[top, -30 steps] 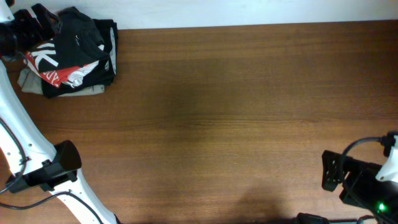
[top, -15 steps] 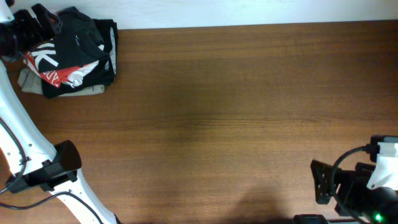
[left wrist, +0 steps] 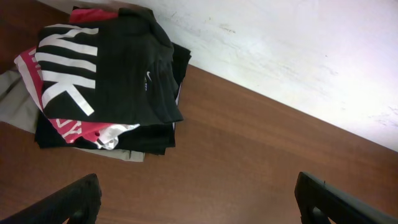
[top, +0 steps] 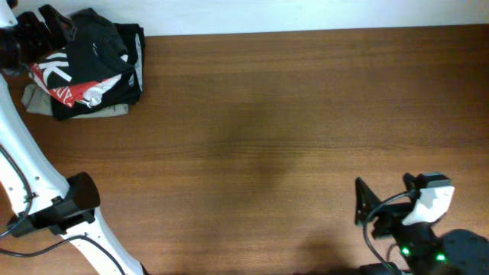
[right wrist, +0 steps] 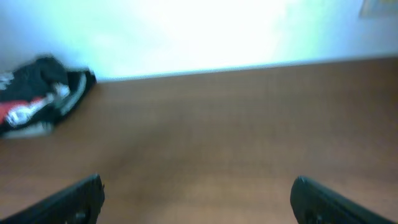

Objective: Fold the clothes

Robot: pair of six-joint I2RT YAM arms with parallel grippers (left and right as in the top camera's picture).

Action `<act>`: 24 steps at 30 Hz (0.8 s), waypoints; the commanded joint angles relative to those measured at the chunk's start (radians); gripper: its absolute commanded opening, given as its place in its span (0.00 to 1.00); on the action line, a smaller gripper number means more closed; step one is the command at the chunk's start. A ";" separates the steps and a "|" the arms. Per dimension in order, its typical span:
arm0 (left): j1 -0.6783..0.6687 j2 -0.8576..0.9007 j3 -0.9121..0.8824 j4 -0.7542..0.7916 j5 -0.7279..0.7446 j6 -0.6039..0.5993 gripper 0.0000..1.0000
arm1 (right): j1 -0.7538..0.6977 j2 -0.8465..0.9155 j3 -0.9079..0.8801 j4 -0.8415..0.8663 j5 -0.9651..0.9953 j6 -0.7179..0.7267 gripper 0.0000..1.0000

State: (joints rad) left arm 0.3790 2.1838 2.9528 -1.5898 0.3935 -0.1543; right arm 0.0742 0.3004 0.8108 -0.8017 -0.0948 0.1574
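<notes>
Clothes lie in a folded pile (top: pixel 84 65) at the far left corner of the tabletop (top: pixel 290 114), against the white wall (left wrist: pixel 298 50). In the left wrist view the stack shows a black garment (left wrist: pixel 143 81) with a small white logo and big white lettering (left wrist: pixel 62 74) on top, a red shirt (left wrist: pixel 87 130) with white letters lower down, and something pale grey (left wrist: pixel 12 106) at the bottom. The dark lettered piece looks like the T-shirt to be folded, though its colour reads almost black here and I cannot tell how much of it is folded under.

The left fingers (left wrist: pixel 78 202) hang just near of the pile, spread wide apart with nothing between them. The right fingers (right wrist: pixel 68 202) are likewise spread wide and hold nothing; that arm sits at the near right, well apart from the pile, which its blurred view shows only far off.

The shirt should be light, limp and easily dragged, with no stiffness to keep its shape. I judge it best pinched at a free edge or corner of the lettered panel, gathering a single layer so the garments below are not pulled along. The cloth should then be drawn out onto the open wood toward the middle before it is spread.
</notes>
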 commanded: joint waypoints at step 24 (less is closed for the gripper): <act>0.001 -0.002 0.000 0.001 0.011 0.005 0.99 | 0.015 -0.297 -0.787 1.001 0.030 0.009 0.99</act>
State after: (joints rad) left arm 0.3790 2.1838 2.9528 -1.5894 0.3935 -0.1543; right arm 0.0841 0.0147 0.0769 0.1089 -0.0834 0.1581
